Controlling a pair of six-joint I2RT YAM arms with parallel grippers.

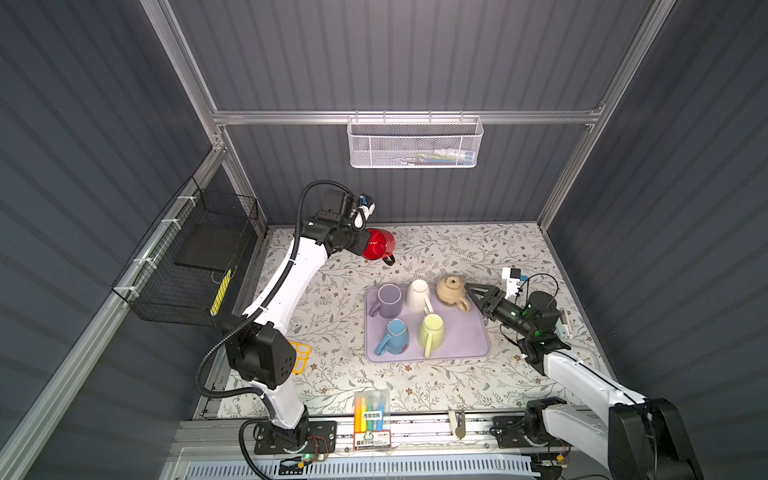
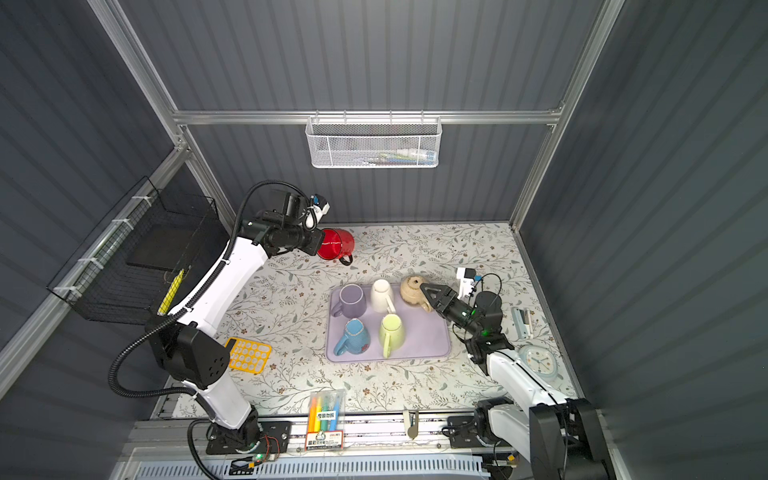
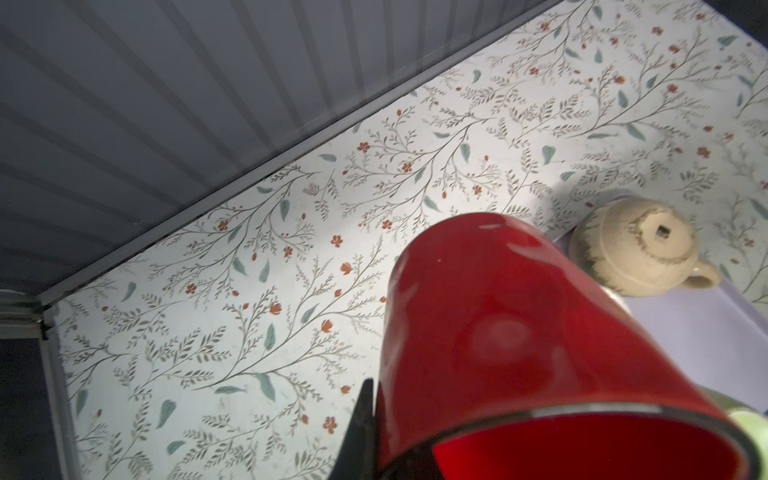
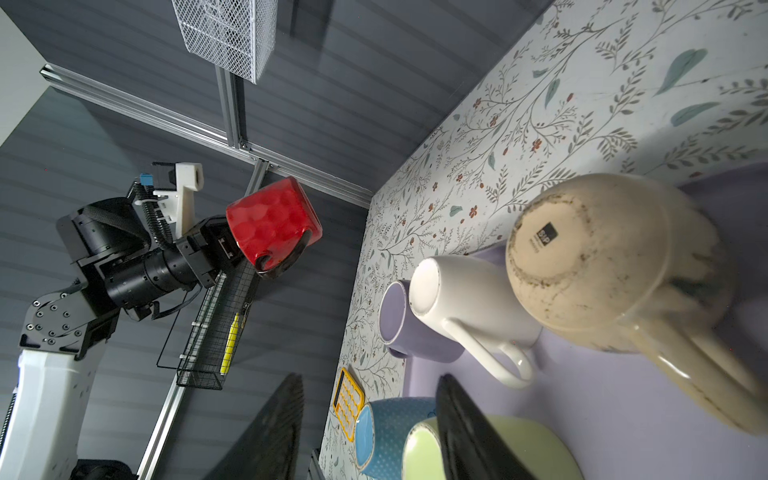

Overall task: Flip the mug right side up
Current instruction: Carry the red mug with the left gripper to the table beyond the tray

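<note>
Glossy red dimpled mug (image 1: 383,242), sideways in left gripper (image 1: 365,247)

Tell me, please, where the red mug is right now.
In both top views the red mug is at the far left, held above the table in the left gripper, past the far left corner of the tray.

A marker pack (image 1: 372,415) lies at the floral cloth's (image 1: 457,245) front edge, a yellow stencil (image 2: 248,355) and a clock (image 2: 538,361) well apart.
</note>
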